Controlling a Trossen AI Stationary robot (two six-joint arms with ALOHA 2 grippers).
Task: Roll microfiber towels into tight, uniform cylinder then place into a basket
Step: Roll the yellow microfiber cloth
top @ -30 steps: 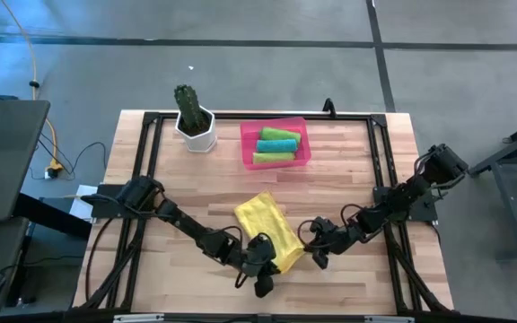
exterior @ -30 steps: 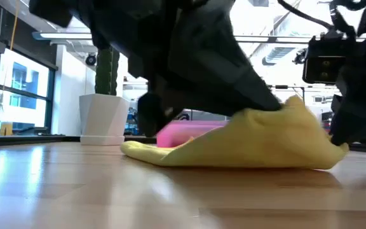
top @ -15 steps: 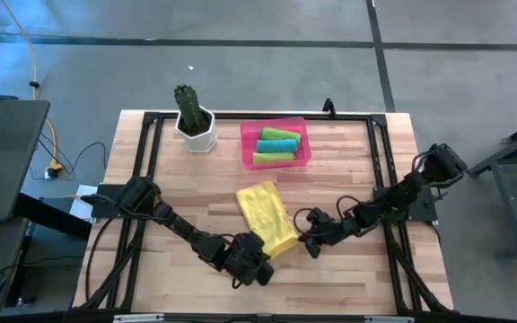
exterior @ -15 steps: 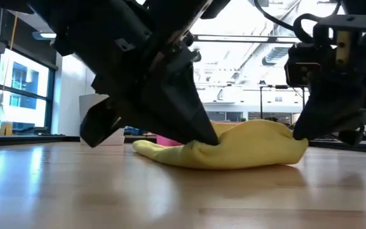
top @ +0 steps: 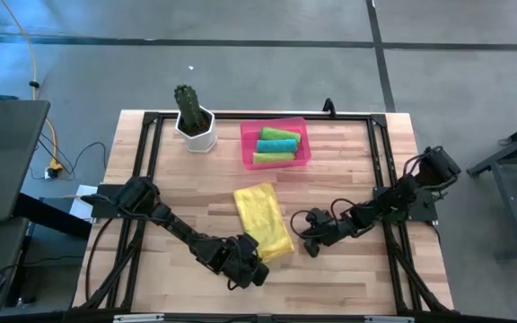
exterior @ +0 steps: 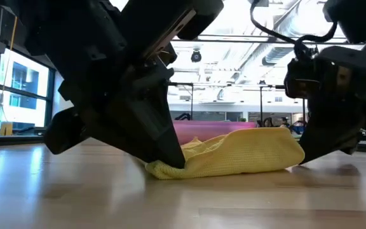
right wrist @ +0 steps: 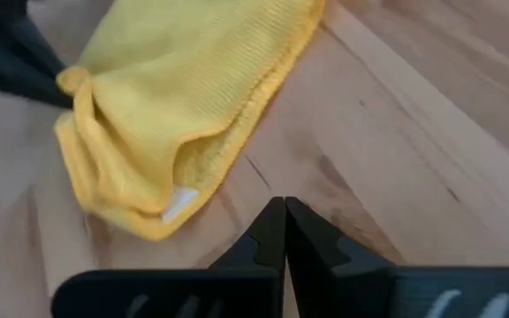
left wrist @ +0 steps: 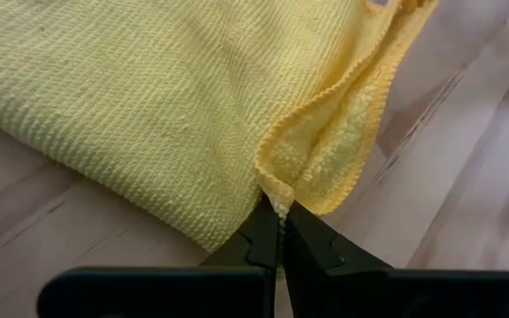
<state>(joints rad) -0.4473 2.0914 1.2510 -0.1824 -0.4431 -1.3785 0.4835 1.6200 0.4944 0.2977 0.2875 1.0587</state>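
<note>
Taking the yellow towel [top: 262,220] as the landmark, and working from its left to its right: the left gripper [top: 251,266] is sitting low at the towel's near left corner, and in its wrist view the jaws are pressed together on a puckered fold of the towel's hem, so it is pinching that corner just above the table [top: 348,170]. The towel itself is lying folded in a long strip in the middle of the table, with the pink basket [top: 276,144] well beyond its far end; three rolled towels, two green and one teal, are already lying in the basket, and the cactus pot [top: 195,126] is standing beside the basket, to the towel's far left. Just off the towel's near right edge the right gripper [top: 305,244] is resting on bare wood, its jaws together and holding nothing, with the doubled edge and a small white tag [right wrist: 180,204] lying near but clear of its tips. The step in hand looks like the start of the roll on this last towel: one near corner is being held and the other is not. The next move probably calls for the right gripper opening and taking the matching corner, so both ends turn over together and the roll comes out even; from the low view it is hard to say whether the near edge is already curling over or merely bunching.
</note>
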